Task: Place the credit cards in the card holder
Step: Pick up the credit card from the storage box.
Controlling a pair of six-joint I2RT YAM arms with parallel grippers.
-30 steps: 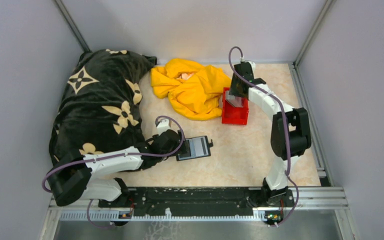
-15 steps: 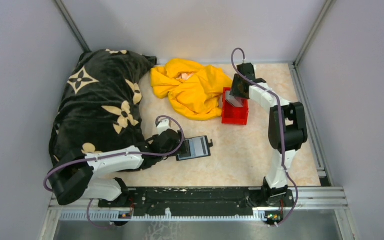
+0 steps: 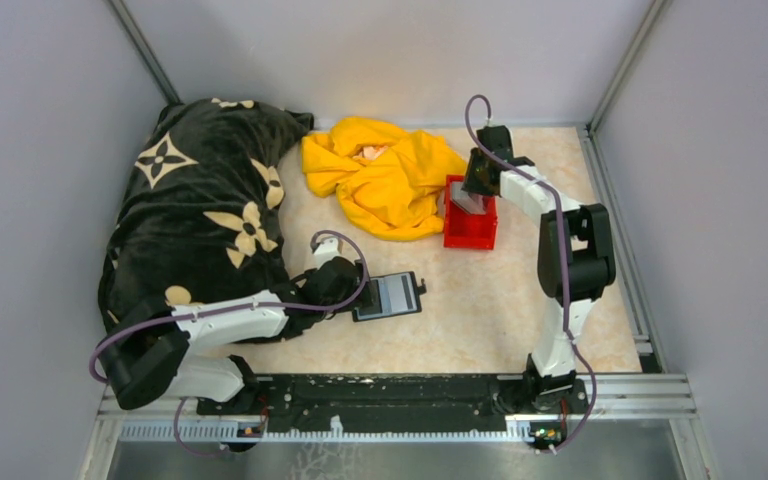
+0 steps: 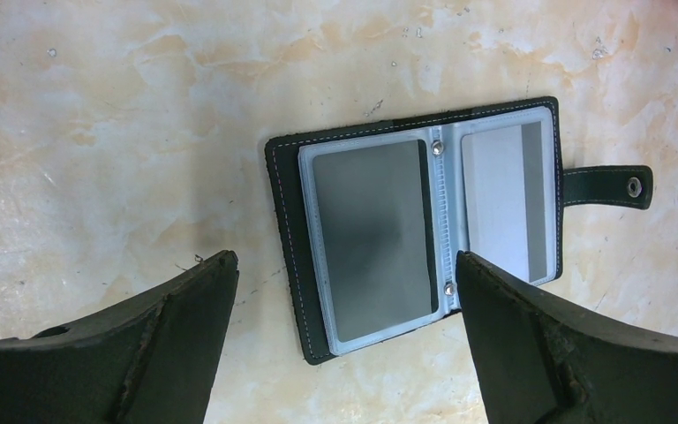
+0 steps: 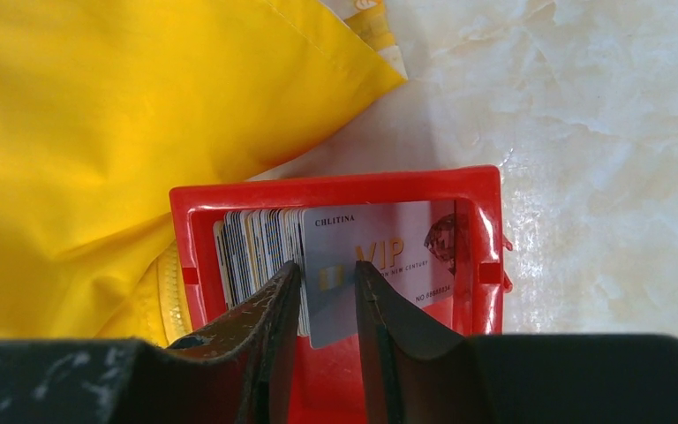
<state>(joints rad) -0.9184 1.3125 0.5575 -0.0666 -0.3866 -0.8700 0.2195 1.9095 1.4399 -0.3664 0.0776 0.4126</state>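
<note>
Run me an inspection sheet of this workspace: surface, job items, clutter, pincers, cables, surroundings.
Surface: beige marbled tabletop, lightly scuffed.
Job's things: card holder lies open and flat, clear sleeves up, snap tab out to the side. The credit cards stand on edge in a red bin, with a VIP card at the front.
Clutter: black flower-print blanket; yellow jacket against the bin.
Grippers: left pincer open, over the card holder. Right pincer has its fingers close on either side of the VIP card; grip cannot be told.
Cables: purple cable loops off each arm.
Surroundings: grey walls, metal frame.
</note>
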